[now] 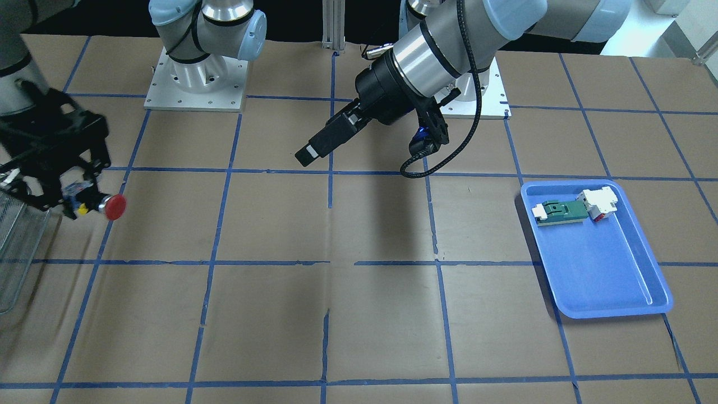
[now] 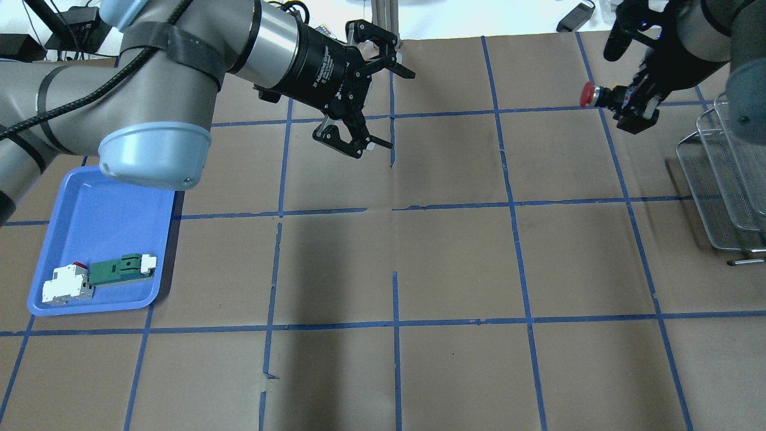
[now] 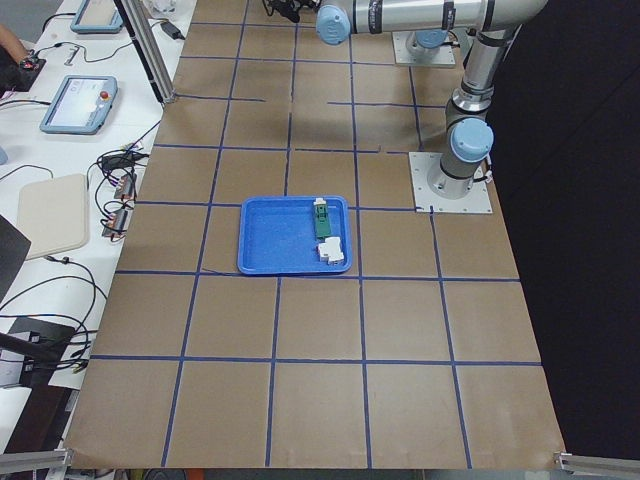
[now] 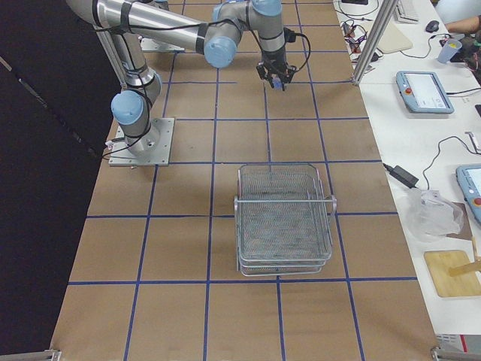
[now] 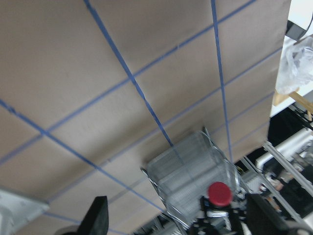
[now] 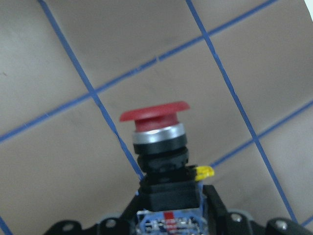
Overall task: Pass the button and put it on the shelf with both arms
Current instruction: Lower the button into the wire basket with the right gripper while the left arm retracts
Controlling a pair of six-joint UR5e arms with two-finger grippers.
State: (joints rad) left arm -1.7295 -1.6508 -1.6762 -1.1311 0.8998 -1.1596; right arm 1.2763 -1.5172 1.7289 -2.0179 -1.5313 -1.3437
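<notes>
Button [image 2: 587, 94]: round red cap, black body, in right claw [image 2: 627, 103].

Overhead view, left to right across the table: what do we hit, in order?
blue tray, holding white-and-red block then green-and-white part → left gripper, open → button → right gripper gripping it → shelf

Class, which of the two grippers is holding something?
The right gripper, shut on the red-capped button near the shelf; the left gripper is open and empty.
</notes>
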